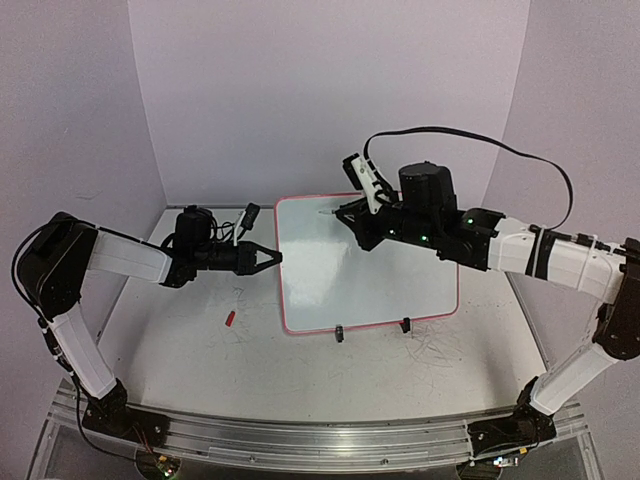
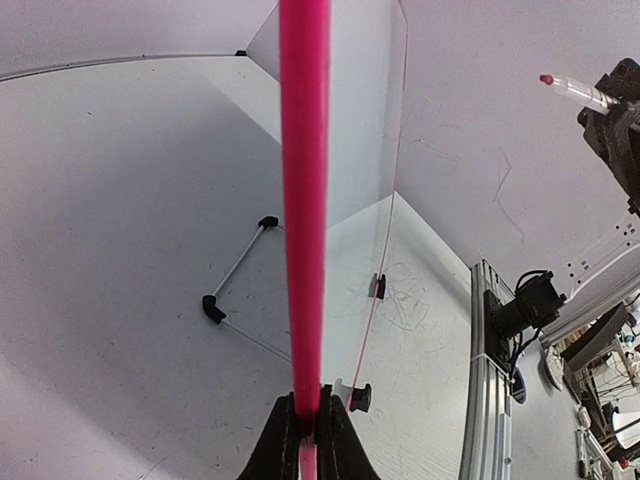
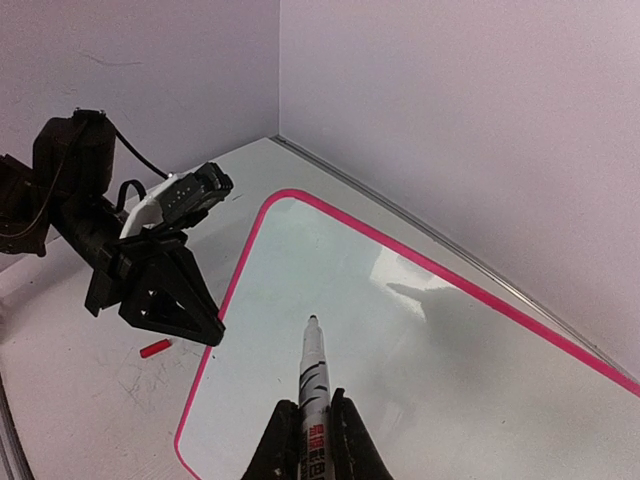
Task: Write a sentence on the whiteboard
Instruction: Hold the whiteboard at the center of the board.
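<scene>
The whiteboard, white with a thin red rim, stands tilted on two black clip feet in the middle of the table. My left gripper is shut on its left rim; the red rim runs up from between the fingers in the left wrist view. My right gripper is shut on a white marker with black stripes and holds it over the board's upper left part. The marker's tip points at the board. No red lettering shows on the board. The marker also shows in the left wrist view.
A small red cap lies on the table left of the board and shows in the right wrist view. Grey scribble marks are on the table in front. A thin wire stand with black ends lies by the board. Walls enclose the back and sides.
</scene>
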Controlling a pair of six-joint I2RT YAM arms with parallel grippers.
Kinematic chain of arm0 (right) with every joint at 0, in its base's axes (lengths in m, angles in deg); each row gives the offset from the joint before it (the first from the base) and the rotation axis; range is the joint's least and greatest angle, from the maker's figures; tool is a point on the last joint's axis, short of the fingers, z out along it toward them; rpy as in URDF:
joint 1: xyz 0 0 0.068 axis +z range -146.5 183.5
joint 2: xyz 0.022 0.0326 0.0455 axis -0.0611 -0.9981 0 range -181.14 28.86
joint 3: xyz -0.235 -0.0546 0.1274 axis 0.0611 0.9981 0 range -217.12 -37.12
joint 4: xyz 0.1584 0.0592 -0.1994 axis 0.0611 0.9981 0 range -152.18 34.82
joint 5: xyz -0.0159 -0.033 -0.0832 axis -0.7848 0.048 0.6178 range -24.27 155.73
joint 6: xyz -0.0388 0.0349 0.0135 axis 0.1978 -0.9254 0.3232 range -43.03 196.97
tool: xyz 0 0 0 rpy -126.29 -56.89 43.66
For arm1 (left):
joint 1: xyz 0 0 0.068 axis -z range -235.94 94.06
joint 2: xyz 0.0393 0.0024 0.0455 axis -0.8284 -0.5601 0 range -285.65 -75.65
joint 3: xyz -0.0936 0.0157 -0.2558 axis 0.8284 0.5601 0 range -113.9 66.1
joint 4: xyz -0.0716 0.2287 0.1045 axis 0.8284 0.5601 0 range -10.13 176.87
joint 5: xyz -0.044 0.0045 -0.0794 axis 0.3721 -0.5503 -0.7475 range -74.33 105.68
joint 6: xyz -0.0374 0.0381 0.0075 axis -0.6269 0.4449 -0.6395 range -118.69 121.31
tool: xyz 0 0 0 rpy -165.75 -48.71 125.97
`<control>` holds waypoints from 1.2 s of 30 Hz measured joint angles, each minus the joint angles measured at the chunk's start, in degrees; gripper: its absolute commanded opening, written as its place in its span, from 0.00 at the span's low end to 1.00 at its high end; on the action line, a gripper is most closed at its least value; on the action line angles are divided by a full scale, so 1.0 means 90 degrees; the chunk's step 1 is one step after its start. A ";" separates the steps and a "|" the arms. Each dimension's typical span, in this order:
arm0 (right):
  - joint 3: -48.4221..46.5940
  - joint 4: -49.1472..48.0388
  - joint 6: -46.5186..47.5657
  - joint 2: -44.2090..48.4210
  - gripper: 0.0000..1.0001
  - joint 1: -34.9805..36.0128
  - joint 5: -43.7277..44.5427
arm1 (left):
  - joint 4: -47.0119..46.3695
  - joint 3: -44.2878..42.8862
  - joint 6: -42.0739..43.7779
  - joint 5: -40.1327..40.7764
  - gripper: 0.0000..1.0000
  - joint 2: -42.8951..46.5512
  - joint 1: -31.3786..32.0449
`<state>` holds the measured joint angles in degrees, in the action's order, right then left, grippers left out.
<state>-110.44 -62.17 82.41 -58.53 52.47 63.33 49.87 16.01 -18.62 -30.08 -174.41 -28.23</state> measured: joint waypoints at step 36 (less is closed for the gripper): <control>-0.0004 -0.0194 0.0026 -0.0566 0.00 0.0694 0.0176 | -0.0163 0.0618 -0.0097 0.0169 0.13 0.0017 0.0221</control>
<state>-110.48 -63.91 82.65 -63.63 58.72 64.92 48.40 21.57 -19.50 -28.56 -174.26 -26.24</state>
